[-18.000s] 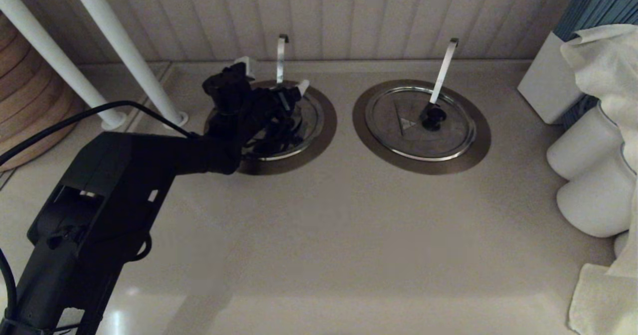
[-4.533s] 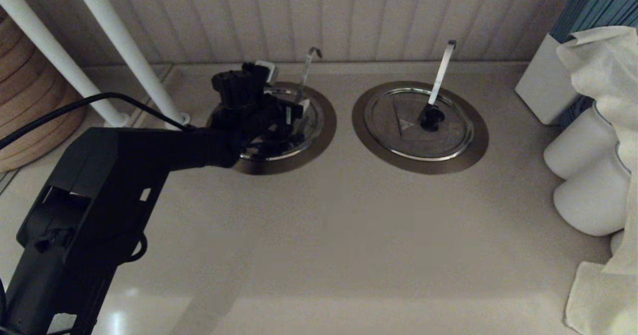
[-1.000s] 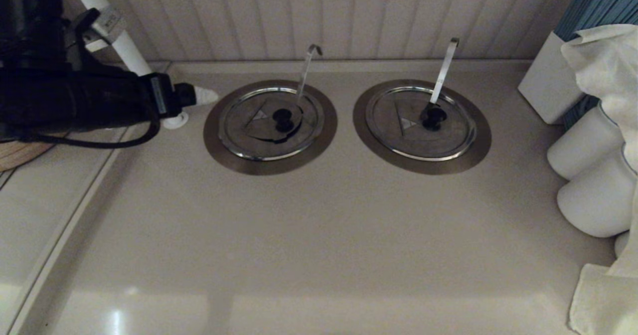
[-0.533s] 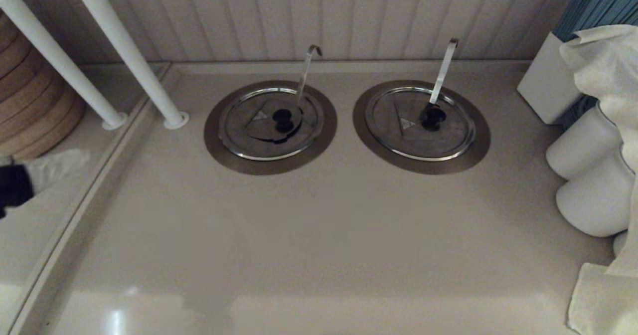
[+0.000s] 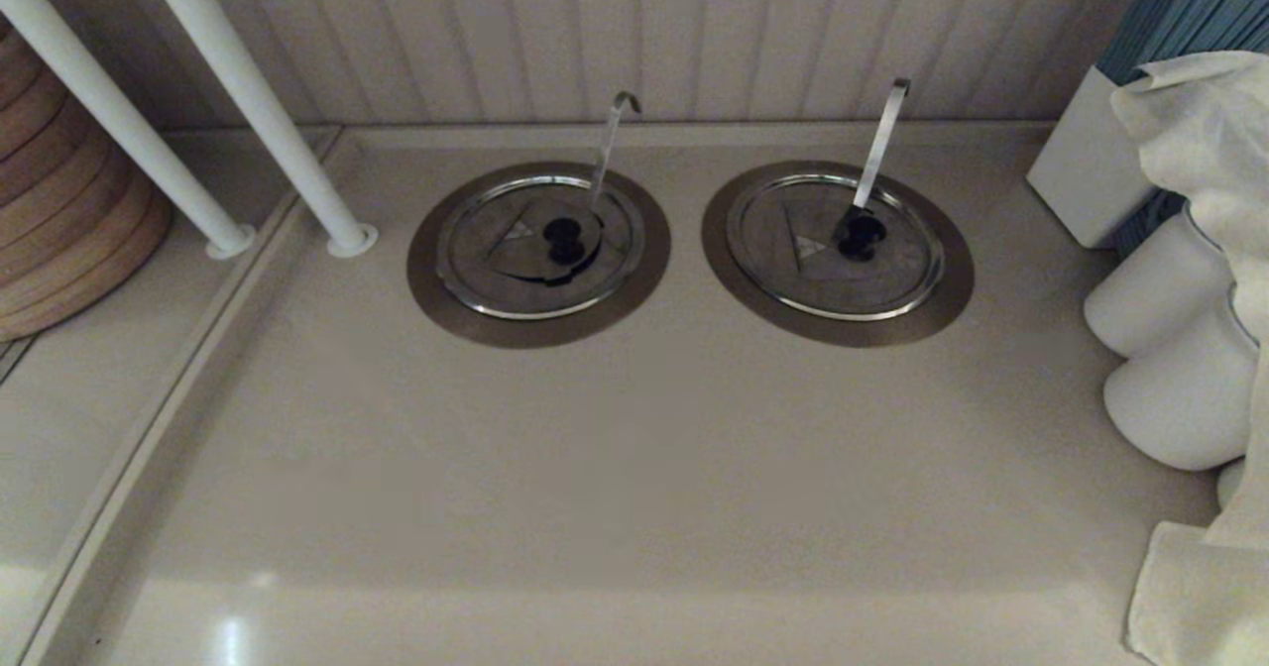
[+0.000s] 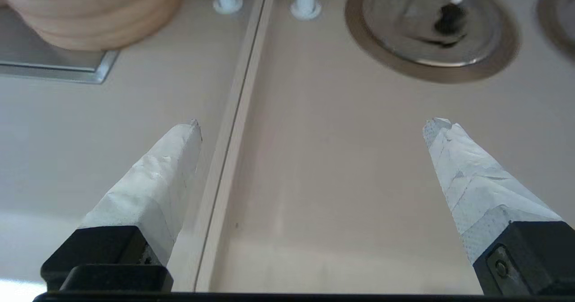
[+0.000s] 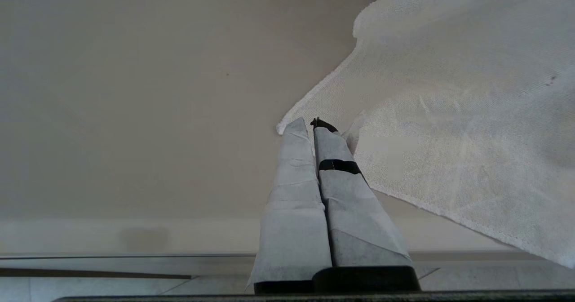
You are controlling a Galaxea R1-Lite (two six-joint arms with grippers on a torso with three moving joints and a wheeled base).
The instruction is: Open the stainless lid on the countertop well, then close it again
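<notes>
The stainless lid [image 5: 516, 270] with its black centre knob [image 5: 563, 240] lies flat on the left countertop well [image 5: 634, 279], inside the wide steel flange. A slim hook-tipped handle [image 5: 607, 146] rises through its notch. The same lid [image 6: 404, 28] shows far off in the left wrist view. My left gripper [image 6: 312, 124] is open and empty, hovering over the counter near the seam, well back from the well and outside the head view. My right gripper [image 7: 313, 123] is shut on nothing, parked over the edge of a white cloth [image 7: 449, 135].
A twin lidded well [image 5: 838, 250] with a slim steel handle [image 5: 880, 141] sits to the right. Two white poles [image 5: 248, 101] stand at the back left beside stacked wooden rings [image 5: 59, 240]. White cylinders [image 5: 1170, 349], a white box [image 5: 1086, 166] and cloth [image 5: 1190, 131] crowd the right side.
My left arm has drawn back from the well to the left and left the head view. The lid stays flat on the well, its handle now leaning to the right.
</notes>
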